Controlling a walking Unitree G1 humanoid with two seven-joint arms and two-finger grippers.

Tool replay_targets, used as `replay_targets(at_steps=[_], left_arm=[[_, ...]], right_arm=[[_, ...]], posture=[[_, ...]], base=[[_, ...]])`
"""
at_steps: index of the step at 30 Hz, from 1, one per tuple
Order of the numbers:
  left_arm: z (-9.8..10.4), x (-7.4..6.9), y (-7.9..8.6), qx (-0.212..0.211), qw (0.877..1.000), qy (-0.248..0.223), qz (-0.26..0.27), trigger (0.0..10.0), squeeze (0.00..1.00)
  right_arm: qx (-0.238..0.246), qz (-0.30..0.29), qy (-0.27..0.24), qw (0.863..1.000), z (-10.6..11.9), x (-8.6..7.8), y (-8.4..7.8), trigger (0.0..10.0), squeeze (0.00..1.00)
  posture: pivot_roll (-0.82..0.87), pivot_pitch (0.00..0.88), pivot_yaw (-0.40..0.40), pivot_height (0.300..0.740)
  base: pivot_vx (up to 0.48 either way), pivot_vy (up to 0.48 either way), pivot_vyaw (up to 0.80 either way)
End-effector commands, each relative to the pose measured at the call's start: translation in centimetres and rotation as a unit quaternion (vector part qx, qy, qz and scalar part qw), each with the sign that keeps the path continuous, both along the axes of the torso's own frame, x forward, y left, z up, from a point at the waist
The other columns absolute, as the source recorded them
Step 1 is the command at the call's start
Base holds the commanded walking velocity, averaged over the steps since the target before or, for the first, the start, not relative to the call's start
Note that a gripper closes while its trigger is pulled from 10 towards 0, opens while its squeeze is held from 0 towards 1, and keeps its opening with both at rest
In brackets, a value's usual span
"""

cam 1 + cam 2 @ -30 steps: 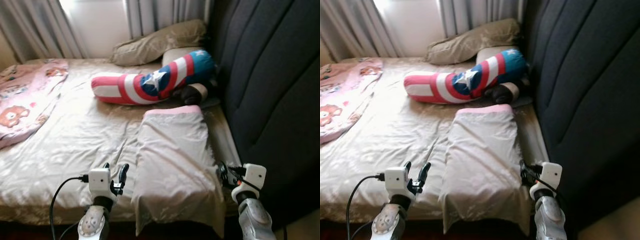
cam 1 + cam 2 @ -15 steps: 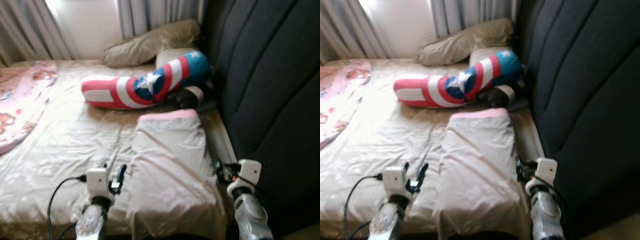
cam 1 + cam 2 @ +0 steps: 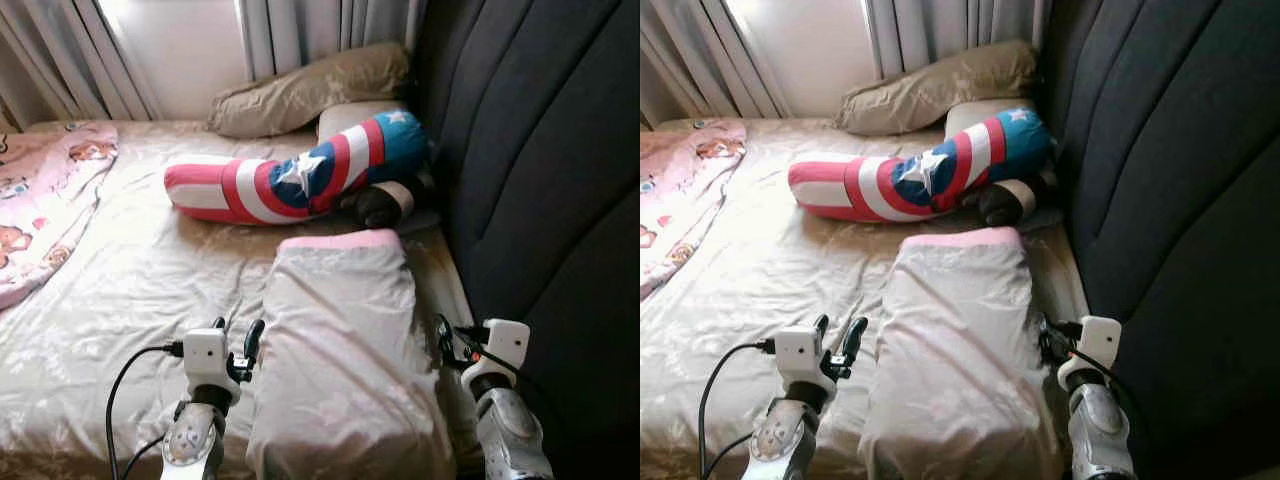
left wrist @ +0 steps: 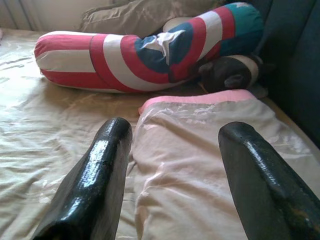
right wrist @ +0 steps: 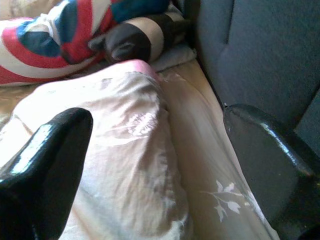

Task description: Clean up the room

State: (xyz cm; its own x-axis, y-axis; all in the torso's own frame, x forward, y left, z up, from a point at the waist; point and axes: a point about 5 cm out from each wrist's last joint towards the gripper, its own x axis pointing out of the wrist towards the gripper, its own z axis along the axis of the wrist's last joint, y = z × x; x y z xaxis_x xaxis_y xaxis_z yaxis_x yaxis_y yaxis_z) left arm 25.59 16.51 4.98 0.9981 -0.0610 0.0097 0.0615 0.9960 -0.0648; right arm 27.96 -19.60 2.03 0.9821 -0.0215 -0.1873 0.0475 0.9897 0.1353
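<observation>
A wide bed (image 3: 150, 270) with a beige, wrinkled sheet lies ahead, bounded on the right by a tall dark padded headboard (image 3: 540, 160), with pale curtains (image 3: 300, 35) hanging behind it. On the sheet's left edge lies a pink blanket (image 3: 45, 195) with cartoon prints. Nearest the robot, against the headboard side, rests a pale pink-edged pillow (image 3: 345, 350), lying lengthwise with its pink hem pointing away. Beyond it, a long bolster in red and white stripes with a blue band and white star (image 3: 300, 175) stretches across the bed, one end propped on a light cushion (image 3: 350, 112), and an olive-tan pillow (image 3: 310, 88) sits behind that by the curtains. A small dark brown and cream plush (image 3: 385, 203) is tucked between the bolster and the pink-edged pillow. The left hand (image 3: 238, 345) hovers just beside the pillow's left edge, fingers (image 4: 100, 170) spread apart and holding nothing. The right hand (image 3: 445, 340) hangs at the pillow's right edge near the headboard, also spread wide and empty.
</observation>
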Motion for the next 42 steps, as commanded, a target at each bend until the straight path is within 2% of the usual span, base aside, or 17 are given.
replay_targets(at_steps=[1,11,17,19,20,21,22,23,25,27,33,42], left_arm=[[0.7,0.2,0.4,-0.011,1.0,-0.012,0.012,10.0,0.0],[1.1,0.3,0.9,0.0,1.0,-0.015,0.01,10.0,0.0],[1.5,0.7,3.8,0.032,0.999,-0.013,0.037,10.0,0.0],[1.5,0.8,4.2,0.038,0.999,-0.01,0.038,10.0,0.0],[1.4,0.8,5.2,0.055,0.998,-0.002,0.044,10.0,0.0],[1.4,0.8,5.2,0.055,0.998,-0.002,0.044,10.0,0.0],[1.4,0.8,6.3,0.074,0.995,0.002,0.061,10.0,0.0],[1.5,0.7,6.8,0.082,0.994,0.002,0.069,10.0,0.0],[2.0,0.7,7.9,0.087,0.992,-0.005,0.095,10.0,0.0],[2.5,0.9,8.2,0.081,0.991,-0.015,0.105,10.0,0.0],[3.1,1.2,7.8,0.071,0.992,-0.033,0.101,10.0,0.0],[2.5,0.8,6.1,0.045,0.994,-0.033,0.09,10.0,0.0]], right_arm=[[-0.002,0.011,-0.012,1.0,0.5,0.2,0.3,10.0,0.0],[-0.011,0.027,-0.027,0.999,0.9,0.3,0.8,10.0,0.0],[-0.013,0.022,-0.025,0.999,0.9,0.3,0.5,10.0,0.0],[-0.013,0.022,-0.025,0.999,0.9,0.3,0.4,10.0,0.0],[-0.013,0.021,-0.025,0.999,0.9,0.4,0.5,10.0,0.0],[-0.013,0.021,-0.025,0.999,0.9,0.4,0.5,10.0,0.0],[-0.012,0.019,-0.028,0.999,1.0,0.5,0.5,10.0,0.0],[-0.011,0.019,-0.029,0.999,1.1,0.6,0.6,10.0,0.0],[-0.01,0.018,-0.03,0.999,1.2,0.7,0.6,10.0,0.0],[-0.01,0.018,-0.03,0.999,1.2,0.7,0.6,10.0,0.0],[-0.01,0.019,-0.033,0.999,1.4,0.9,0.6,10.0,0.0],[-0.013,0.017,-0.036,0.999,1.4,0.9,0.5,10.0,0.0]], posture=[[-0.04,0.0,0.009,0.74],[-0.04,0.0,0.019,0.74],[-0.04,0.0,0.027,0.74],[-0.04,0.0,0.027,0.74],[-0.04,0.0,0.032,0.74],[-0.04,0.0,0.032,0.74],[-0.04,0.0,0.035,0.74],[-0.04,0.0,0.036,0.74],[-0.03,0.0,0.035,0.74],[-0.02,0.0,0.034,0.74],[-0.02,0.0,0.034,0.74],[-0.05,0.0,0.042,0.74]], base=[[0.0,0.0,0.0],[0.0,0.0,0.0],[0.0,0.0,0.0],[0.0,0.0,0.0],[0.0,0.0,0.0],[0.0,0.0,0.0],[0.0,0.0,0.0],[0.0,0.0,0.0],[0.0,0.0,0.0],[0.0,0.0,0.0],[0.0,0.0,0.0],[0.0,0.0,0.0]])
